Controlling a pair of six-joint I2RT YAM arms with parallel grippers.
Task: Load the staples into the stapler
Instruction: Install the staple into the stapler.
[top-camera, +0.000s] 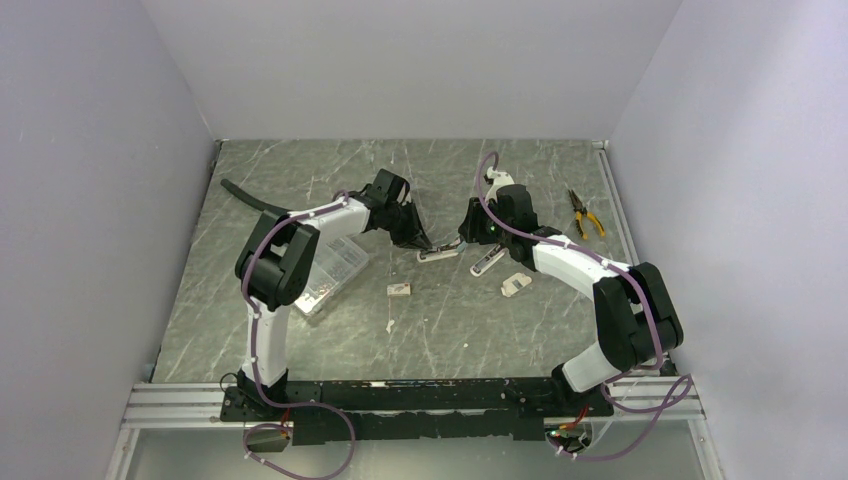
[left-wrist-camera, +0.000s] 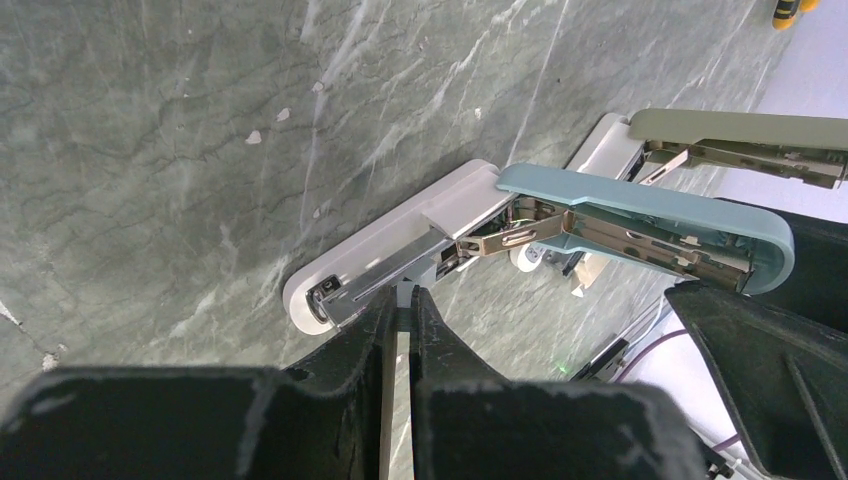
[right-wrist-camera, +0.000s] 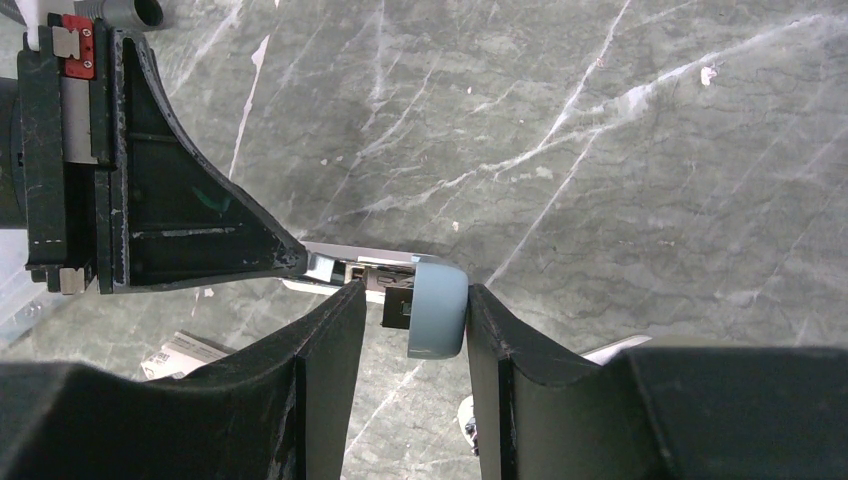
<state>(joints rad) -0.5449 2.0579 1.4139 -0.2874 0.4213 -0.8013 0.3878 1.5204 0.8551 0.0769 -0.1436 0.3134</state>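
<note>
The stapler (top-camera: 437, 254) lies mid-table with its white base (left-wrist-camera: 380, 250) flat and its blue-grey top arm (left-wrist-camera: 650, 205) swung up, so the metal magazine is exposed. My right gripper (top-camera: 467, 240) is part open around the rear end of that top arm (right-wrist-camera: 438, 305) and holds it raised. My left gripper (left-wrist-camera: 403, 297) is nearly shut on a thin pale strip, apparently staples, and its tip touches the magazine. The small white staple box (top-camera: 399, 289) lies on the table in front of the stapler, apart from both grippers.
A second stapler (top-camera: 488, 262) with an olive top (left-wrist-camera: 740, 130) lies open just right of the first. A small white piece (top-camera: 516, 285) sits near it. A clear compartment case (top-camera: 335, 270) lies under the left arm. Yellow-handled pliers (top-camera: 585, 212) lie at the far right.
</note>
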